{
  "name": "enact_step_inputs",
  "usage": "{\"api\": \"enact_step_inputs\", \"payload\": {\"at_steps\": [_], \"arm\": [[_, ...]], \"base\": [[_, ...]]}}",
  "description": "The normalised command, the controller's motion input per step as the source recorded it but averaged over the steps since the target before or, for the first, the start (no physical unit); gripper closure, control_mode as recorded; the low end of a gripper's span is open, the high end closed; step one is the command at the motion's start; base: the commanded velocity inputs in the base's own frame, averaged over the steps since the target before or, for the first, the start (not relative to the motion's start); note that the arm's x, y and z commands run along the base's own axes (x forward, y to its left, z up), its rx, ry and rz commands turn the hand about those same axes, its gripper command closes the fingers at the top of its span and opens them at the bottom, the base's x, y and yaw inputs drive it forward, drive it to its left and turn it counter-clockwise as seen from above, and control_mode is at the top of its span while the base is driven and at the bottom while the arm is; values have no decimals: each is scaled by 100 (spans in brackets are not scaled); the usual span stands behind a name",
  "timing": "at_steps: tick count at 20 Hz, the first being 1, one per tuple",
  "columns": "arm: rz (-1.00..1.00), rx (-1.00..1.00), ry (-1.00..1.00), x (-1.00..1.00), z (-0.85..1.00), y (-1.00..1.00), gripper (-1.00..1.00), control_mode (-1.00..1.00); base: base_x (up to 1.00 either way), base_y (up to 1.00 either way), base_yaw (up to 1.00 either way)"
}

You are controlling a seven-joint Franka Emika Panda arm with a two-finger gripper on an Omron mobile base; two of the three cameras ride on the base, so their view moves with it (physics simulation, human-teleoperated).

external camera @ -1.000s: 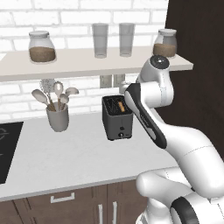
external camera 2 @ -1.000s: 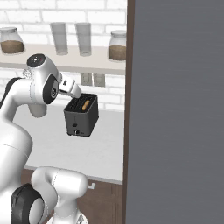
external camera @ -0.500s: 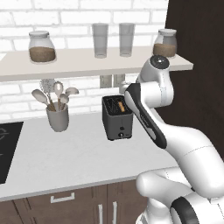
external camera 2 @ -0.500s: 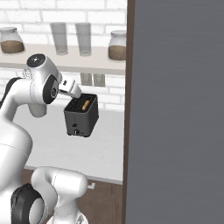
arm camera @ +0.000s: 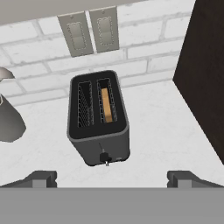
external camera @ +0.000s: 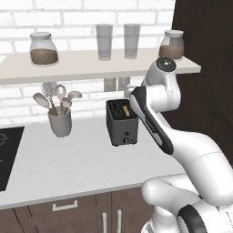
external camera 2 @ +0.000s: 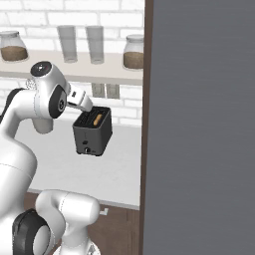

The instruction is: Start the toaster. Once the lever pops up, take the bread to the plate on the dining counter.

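Starting with the left base view: the toaster (external camera: 122,122) is seen standing on the white tabletop (external camera: 68,159), just past centre toward three o'clock, with the grey utensil crock (external camera: 59,122) well apart at its nine o'clock. The white arm (external camera: 157,118) is reared up at the toaster's three o'clock, its wrist bent over the toaster's top. Jars and glasses are lined up on the shelf (external camera: 91,63) at twelve o'clock.

Over to the right base view: the toaster (external camera 2: 92,132) is found left of centre, and a sliver of the bread (external camera 2: 97,118) is glimpsed tan in one slot. A dark panel (external camera 2: 199,124) is planted across the whole three o'clock side.

Now the hand view, looking down: the toaster (arm camera: 99,117) is framed dead centre, and the bread (arm camera: 106,105) is seated low in the slot toward three o'clock, the other slot bare. The lever (arm camera: 104,157) is spotted at the toaster's six o'clock, on the narrow front panel. The jaws are spread wide, the gripper (arm camera: 112,179) being hung above the tabletop on the lever side with nothing between the fingertips (arm camera: 41,178), well clear of the toaster.

Progress is judged early: the bread is loaded, and the lever is already pressed down, so the wait for the pop is what is left first, then the carry to the plate on the dining counter.
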Motion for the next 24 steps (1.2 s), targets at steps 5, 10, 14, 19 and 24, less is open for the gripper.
{"api": "enact_step_inputs", "payload": {"at_steps": [5,10,14,19,24], "arm": [[0,0,0,0,0,0,-100,-100],[0,0,0,0,0,0,-100,-100],[0,0,0,0,0,0,-100,-100],[0,0,0,0,0,0,-100,-100],[0,0,0,0,0,0,-100,-100]], "base": [[0,0,0],[0,0,0],[0,0,0],[0,0,0],[0,0,0]]}}
